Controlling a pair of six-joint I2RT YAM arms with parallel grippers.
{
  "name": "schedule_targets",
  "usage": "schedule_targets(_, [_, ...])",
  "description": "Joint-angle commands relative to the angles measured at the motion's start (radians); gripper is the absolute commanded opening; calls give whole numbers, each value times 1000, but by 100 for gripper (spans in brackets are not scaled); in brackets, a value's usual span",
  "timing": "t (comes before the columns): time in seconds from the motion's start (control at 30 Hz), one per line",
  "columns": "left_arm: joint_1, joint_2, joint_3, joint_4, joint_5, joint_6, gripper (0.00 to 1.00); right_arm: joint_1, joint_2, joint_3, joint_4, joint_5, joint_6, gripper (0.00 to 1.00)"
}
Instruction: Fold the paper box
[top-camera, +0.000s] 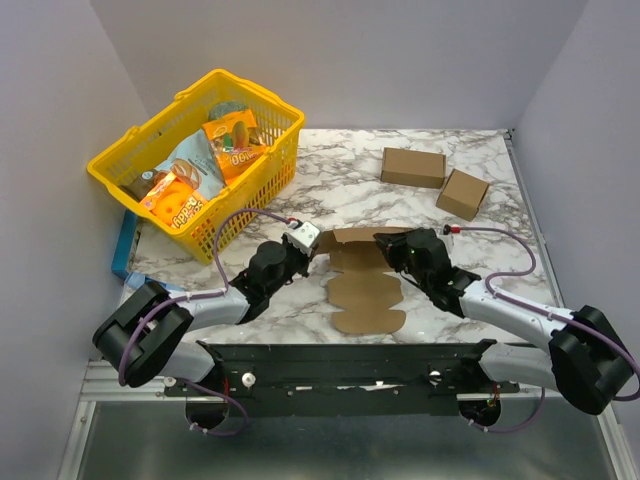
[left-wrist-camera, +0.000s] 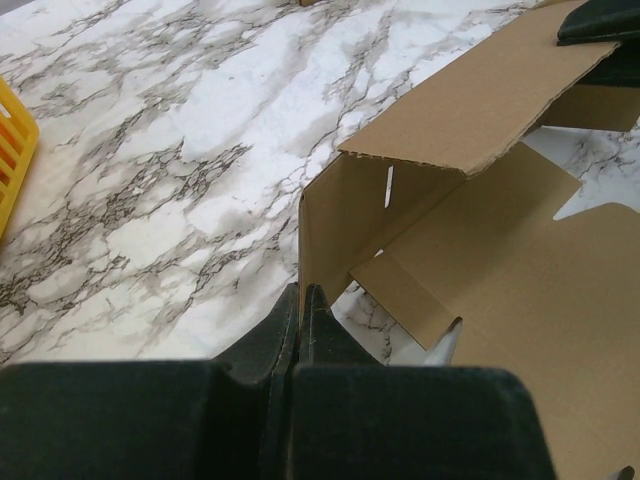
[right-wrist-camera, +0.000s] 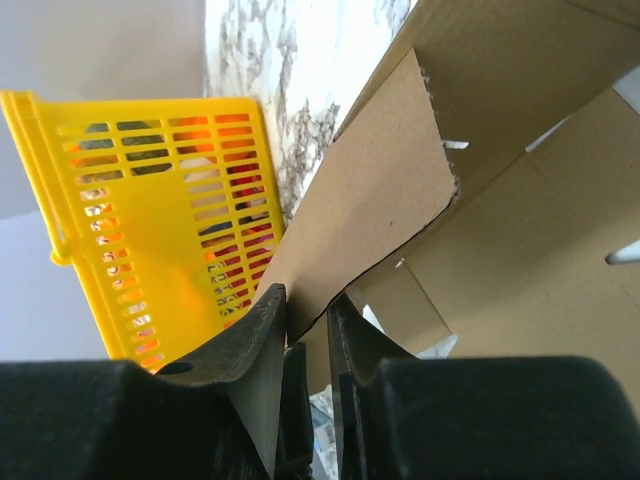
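The paper box (top-camera: 365, 290) lies as a brown die-cut sheet at mid table, its far end raised into walls and its rounded tabs pointing toward the arms. My left gripper (top-camera: 318, 254) is shut on the upright left wall; in the left wrist view the fingertips (left-wrist-camera: 303, 292) pinch the lower edge of that cardboard panel (left-wrist-camera: 335, 230). My right gripper (top-camera: 386, 244) is at the box's far right corner. In the right wrist view a slanted flap (right-wrist-camera: 380, 190) runs down between its fingers (right-wrist-camera: 305, 300), which are part open around it.
A yellow basket (top-camera: 262, 95) of snack packets stands at the back left and shows behind the flap in the right wrist view (right-wrist-camera: 150, 200). Two closed brown cuboids (top-camera: 412, 166) (top-camera: 463, 193) sit at the back right. A blue item (top-camera: 124, 245) lies at the left table edge.
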Motion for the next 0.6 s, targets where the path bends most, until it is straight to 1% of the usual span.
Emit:
schedule_targets(0.0, [-4, 15, 25, 11, -1, 2, 0, -4, -3, -65, 153, 96, -52, 28])
schedule_targets(0.23, [-4, 22, 37, -7, 1, 2, 0, -5, 20, -86, 253, 96, -72, 17])
schedule_targets(0.27, [-3, 21, 39, -13, -1, -26, 0, -4, 26, -95, 264, 96, -74, 15])
schedule_targets(0.33, [-4, 16, 42, -16, -2, -37, 6, -4, 34, -100, 288, 98, -79, 14])
schedule_targets(0.37, [-3, 13, 42, -16, -1, -41, 12, -2, 41, -108, 299, 96, -79, 13])
schedule_targets(0.4, [-1, 12, 45, -18, 2, -43, 23, -4, 44, -115, 313, 95, -79, 12])
schedule_targets(0.47, [3, 10, 60, -42, 7, -50, 34, -2, 50, -129, 362, 93, -85, 10])
schedule_targets(0.5, [3, 9, 66, -51, 8, -55, 49, -4, 57, -143, 377, 95, -91, 10])
schedule_targets(0.57, [8, 1, 83, -77, 16, -55, 60, -4, 64, -155, 423, 98, -95, 10])
